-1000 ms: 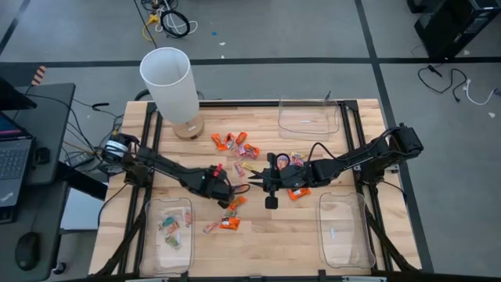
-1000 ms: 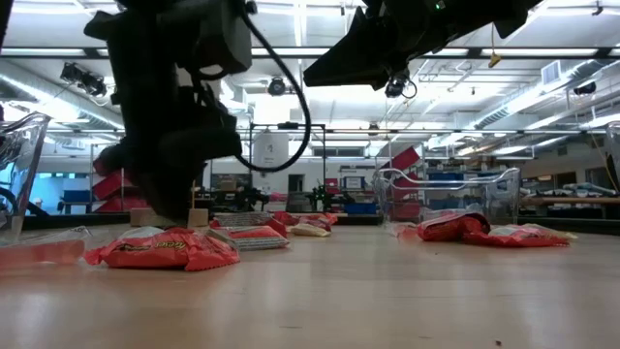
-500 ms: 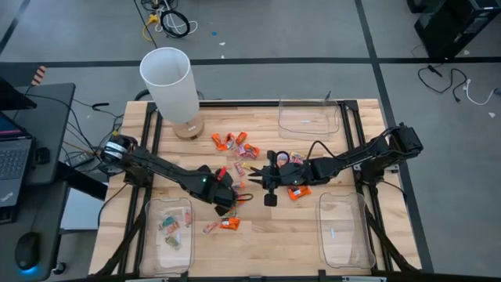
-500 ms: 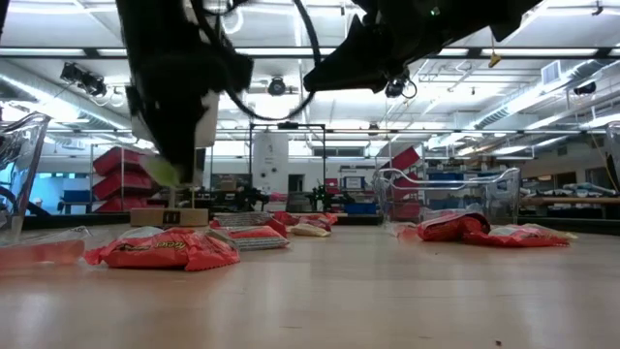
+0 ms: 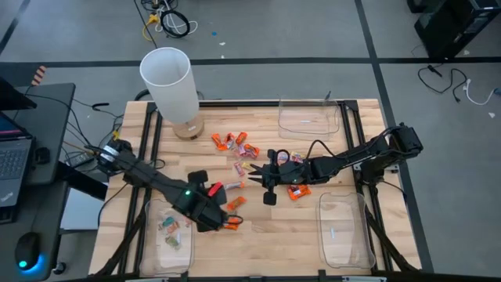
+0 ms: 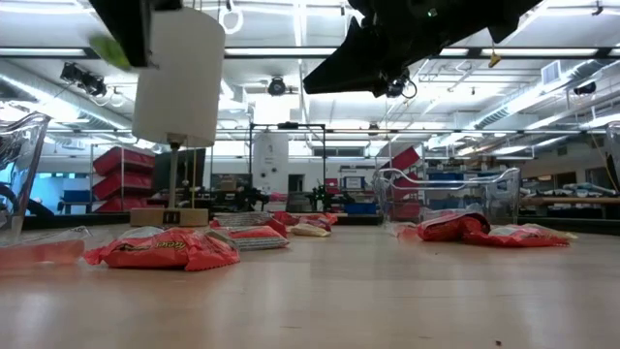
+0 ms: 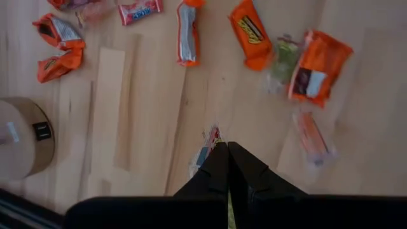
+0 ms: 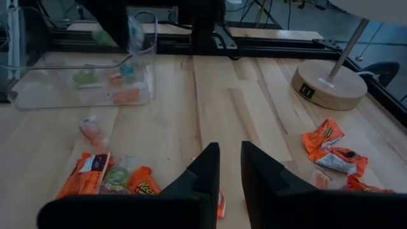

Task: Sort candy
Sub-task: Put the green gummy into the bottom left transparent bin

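High view: the candy (image 5: 244, 153), in orange and pink-and-yellow wrappers, is strewn mid-frame, with a few pieces in the lower-left tray (image 5: 168, 233). The left gripper (image 5: 210, 221), fingers pressed together, has risen just left of centre, near that tray. The right gripper (image 5: 268, 178) hovers at centre, fingers slightly apart (nothing between them).

Low view: orange wrappers lie along the table (image 6: 387, 301); the dark left arm is still partly in view at the upper left.

Left wrist view: the closed fingers (image 7: 219, 166) pinch a small wrapper.

Left gripper (image 7: 226, 147) is raised, pointing downward with fingers closed together; right gripper (image 8: 229, 159) is also raised, fingers slightly parted.
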Available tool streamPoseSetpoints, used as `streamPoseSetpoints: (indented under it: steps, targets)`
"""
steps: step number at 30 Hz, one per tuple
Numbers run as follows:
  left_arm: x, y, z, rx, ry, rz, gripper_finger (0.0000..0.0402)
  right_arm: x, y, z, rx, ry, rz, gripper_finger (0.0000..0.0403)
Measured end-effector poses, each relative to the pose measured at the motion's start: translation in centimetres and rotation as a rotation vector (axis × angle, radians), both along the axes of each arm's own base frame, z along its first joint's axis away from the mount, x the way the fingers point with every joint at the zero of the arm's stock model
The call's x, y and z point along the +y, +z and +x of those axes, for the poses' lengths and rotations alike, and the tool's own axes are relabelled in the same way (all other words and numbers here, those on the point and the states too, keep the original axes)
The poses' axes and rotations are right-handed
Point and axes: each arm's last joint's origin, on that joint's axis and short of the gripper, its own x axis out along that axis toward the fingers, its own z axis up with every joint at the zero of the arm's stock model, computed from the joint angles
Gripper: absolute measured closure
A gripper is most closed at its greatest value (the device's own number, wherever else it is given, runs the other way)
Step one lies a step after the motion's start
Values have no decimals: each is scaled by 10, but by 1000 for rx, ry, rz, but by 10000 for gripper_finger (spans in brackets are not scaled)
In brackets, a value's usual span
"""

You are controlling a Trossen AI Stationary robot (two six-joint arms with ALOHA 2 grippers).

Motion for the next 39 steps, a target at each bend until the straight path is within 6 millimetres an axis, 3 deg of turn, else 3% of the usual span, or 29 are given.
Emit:
streamPoseSetpoints:
  steps: [12,29,39]
  targets:
    - [-44,8,-39,-9,-5,32,401,1,5,2,-61,-4,23,356]
    - [-109,8,-115,-107,66,-38,401,0,12,5,-144,-25,90,357]
    - [-131,-18,-137,-210,120,-132,401,3,15,5,-170,-16,100,360]
